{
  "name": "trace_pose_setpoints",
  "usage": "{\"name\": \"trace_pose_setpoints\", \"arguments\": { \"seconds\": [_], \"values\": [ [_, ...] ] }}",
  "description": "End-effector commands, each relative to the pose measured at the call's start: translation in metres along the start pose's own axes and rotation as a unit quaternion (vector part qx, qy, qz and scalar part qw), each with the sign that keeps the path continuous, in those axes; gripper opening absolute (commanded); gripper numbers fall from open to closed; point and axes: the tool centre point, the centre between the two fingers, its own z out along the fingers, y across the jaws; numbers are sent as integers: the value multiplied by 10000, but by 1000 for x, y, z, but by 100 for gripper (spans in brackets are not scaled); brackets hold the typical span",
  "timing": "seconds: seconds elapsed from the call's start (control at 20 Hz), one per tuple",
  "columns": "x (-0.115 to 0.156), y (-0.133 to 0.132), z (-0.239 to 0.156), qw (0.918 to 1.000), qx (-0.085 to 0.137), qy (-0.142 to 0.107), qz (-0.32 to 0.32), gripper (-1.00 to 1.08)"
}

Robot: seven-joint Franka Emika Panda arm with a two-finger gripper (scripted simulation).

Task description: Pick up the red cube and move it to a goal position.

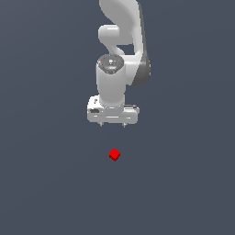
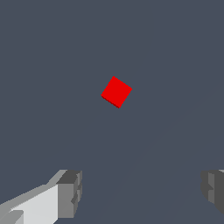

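Observation:
The red cube (image 1: 114, 154) lies alone on the dark grey floor, turned at an angle. It also shows in the wrist view as a small red cube (image 2: 116, 91). My white gripper (image 1: 112, 125) hangs above the floor, farther back in the exterior view than the cube and well apart from it. Its two short fingers point down and stand wide open with nothing between them. In the wrist view the gripper (image 2: 142, 192) shows both grey fingertips (image 2: 70, 192) spread far apart, the cube lying beyond them.
The white arm (image 1: 121, 46) rises behind the gripper out of the frame. A flat dark grey floor (image 1: 46, 183) fills both views, with no other object showing.

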Motion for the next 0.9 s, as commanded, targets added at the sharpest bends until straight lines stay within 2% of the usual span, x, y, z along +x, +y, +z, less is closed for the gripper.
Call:
{"name": "trace_pose_setpoints", "arguments": {
  "seconds": [0.0, 0.45, 0.85],
  "values": [
    [0, 0, 0, 10000, 0, 0, 0, 100],
    [7, -3, 14, 9996, 6, 3, 273, 100],
    [26, -10, 52, 9949, 23, 11, 1004, 100]
  ]
}}
